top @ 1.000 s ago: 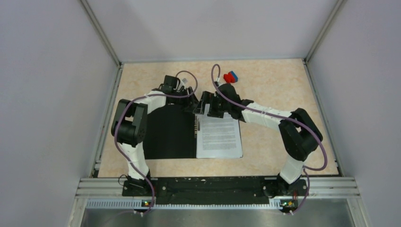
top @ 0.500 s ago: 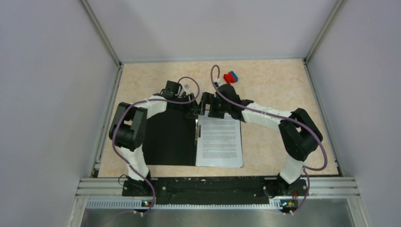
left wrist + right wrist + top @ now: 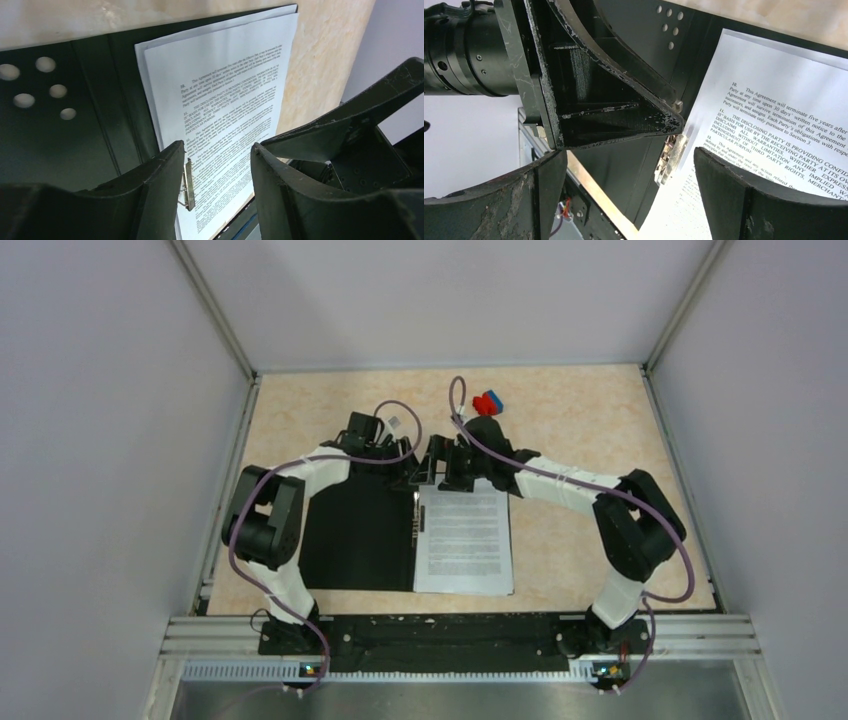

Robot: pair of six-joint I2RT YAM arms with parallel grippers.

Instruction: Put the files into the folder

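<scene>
Files (image 3: 225, 85) lie on folder (image 3: 75, 140), under left tool (image 3: 217, 150) and right tool (image 3: 629, 157), both apart.

You see the folder (image 3: 355, 530) lying open and flat, black inside facing up, its left half bare. The files (image 3: 462, 540), white sheets of dense black print, lie face up on its right half, their left edge just beside the spine's metal clip (image 3: 188, 184).
</scene>
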